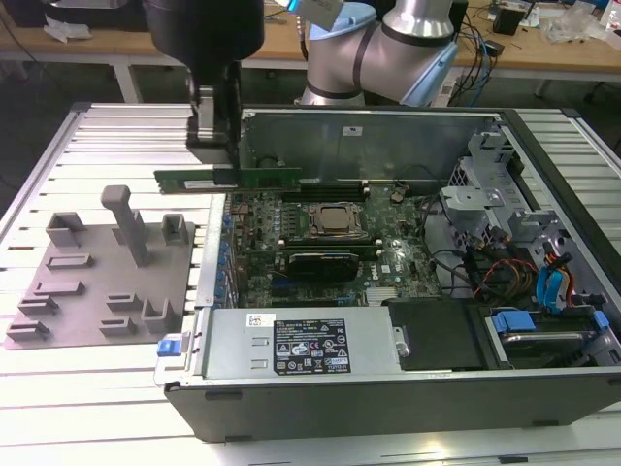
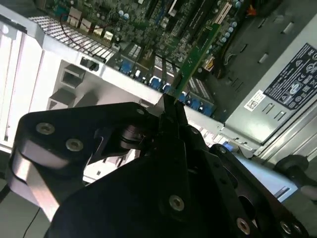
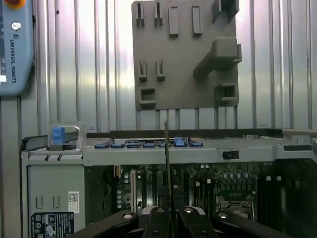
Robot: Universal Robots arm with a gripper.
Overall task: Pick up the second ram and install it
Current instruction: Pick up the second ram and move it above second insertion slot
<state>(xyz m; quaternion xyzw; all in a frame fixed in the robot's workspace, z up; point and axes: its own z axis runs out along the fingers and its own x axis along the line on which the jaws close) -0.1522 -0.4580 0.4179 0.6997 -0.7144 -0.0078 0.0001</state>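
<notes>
The second ram (image 1: 229, 180) is a long green stick held level in the air, over the open computer case's wall (image 1: 215, 243) on the exterior view's left. My gripper (image 1: 215, 157) is shut on it from above, near the stick's middle. In the second wrist view the ram (image 2: 197, 55) runs out from between the fingers (image 2: 174, 111) towards the motherboard (image 2: 148, 20). In the first wrist view the ram (image 3: 166, 158) appears edge-on as a thin line rising from my gripper (image 3: 171, 212). The CPU socket (image 1: 335, 221) and the black slots (image 1: 335, 189) lie below and to the exterior view's right.
A grey plastic tray (image 1: 87, 291) with ridges and an upright post (image 1: 126, 223) lies on the slatted table at the exterior view's left. Inside the case sit a power supply (image 1: 301, 340), drive bays and cables (image 1: 514, 262). The arm's base (image 1: 378, 53) stands behind the case.
</notes>
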